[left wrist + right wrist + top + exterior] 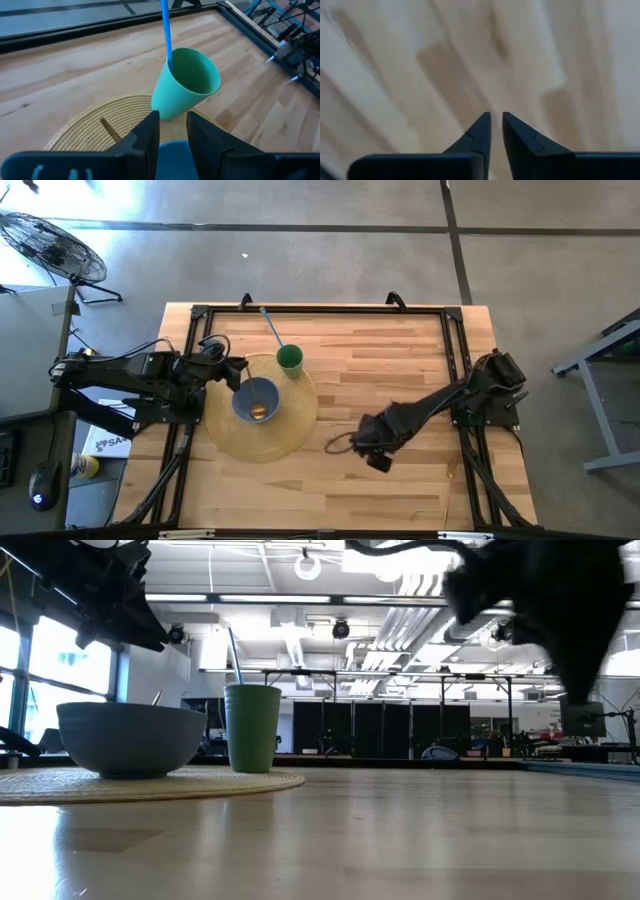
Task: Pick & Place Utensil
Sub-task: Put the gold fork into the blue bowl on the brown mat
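Note:
A green cup [290, 360] [252, 728] [187, 82] stands on a round woven placemat [290, 425] [90, 125]. A blue utensil [270, 328] [233, 655] [166, 30] leans out of the cup. Beside the cup stands a grey-blue bowl [257, 398] [130, 738], and a thin copper-coloured handle [110, 130] [155, 698] sticks out of it. My left gripper [240, 372] [173, 122] hovers above the bowl's rim on its left side, narrowly open and holding nothing. My right gripper [386, 438] [496, 120] hangs nearly closed over bare wood to the right of the placemat.
A black metal frame [320, 308] runs along the table's far edge and both sides. Bare wooden tabletop [400, 370] stretches between the placemat and the right arm's base. A fan [50, 245] stands on the floor beyond the table's far left corner.

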Controlling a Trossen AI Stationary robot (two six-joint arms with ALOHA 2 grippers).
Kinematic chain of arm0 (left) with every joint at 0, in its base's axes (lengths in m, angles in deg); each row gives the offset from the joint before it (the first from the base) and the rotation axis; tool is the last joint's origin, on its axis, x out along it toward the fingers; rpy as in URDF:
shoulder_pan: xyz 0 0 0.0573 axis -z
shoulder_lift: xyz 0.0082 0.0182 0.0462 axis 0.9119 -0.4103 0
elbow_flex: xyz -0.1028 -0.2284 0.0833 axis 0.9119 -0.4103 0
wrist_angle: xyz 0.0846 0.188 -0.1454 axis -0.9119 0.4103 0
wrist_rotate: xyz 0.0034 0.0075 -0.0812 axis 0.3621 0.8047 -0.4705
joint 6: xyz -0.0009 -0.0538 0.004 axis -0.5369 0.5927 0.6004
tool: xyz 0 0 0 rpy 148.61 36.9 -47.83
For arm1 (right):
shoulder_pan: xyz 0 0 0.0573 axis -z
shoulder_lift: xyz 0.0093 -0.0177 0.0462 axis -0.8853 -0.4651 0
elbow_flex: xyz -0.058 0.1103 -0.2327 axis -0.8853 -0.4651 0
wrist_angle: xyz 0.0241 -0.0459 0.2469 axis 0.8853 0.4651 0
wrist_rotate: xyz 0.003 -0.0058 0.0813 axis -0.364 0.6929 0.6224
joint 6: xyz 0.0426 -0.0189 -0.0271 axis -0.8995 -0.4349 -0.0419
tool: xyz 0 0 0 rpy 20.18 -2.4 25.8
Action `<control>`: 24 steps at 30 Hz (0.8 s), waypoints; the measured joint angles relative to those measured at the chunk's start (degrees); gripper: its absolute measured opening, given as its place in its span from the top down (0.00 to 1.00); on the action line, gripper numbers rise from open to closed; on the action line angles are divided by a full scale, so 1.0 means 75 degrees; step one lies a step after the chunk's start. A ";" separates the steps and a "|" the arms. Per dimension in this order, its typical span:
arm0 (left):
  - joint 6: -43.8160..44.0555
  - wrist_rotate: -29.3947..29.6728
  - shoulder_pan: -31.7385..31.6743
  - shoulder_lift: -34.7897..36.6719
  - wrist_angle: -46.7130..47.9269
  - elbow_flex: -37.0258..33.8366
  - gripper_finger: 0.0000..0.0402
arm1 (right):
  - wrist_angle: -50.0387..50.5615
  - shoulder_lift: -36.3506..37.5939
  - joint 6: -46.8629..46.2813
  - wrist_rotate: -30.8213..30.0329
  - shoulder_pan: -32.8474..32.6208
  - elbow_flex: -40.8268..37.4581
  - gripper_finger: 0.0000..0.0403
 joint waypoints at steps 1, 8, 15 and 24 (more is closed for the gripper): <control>-0.0026 0.0000 0.0000 0.0000 0.0000 0.0000 0.76 | 0.0039 0.0000 -0.0274 0.0228 -0.0100 -0.0048 0.88; -0.0017 -0.0348 0.0000 0.0000 -0.0001 0.0000 0.76 | -0.0087 0.0006 -0.1674 0.1805 -0.0657 -0.0739 0.64; -0.0012 -0.0897 0.0000 0.0000 -0.0012 0.0000 0.76 | -0.0481 0.0006 -0.3115 0.4071 -0.1262 -0.2027 0.46; -0.0012 -0.0913 0.0000 0.0000 -0.0009 0.0000 0.76 | -0.1961 0.0011 -0.4100 0.5628 -0.1954 -0.3146 0.42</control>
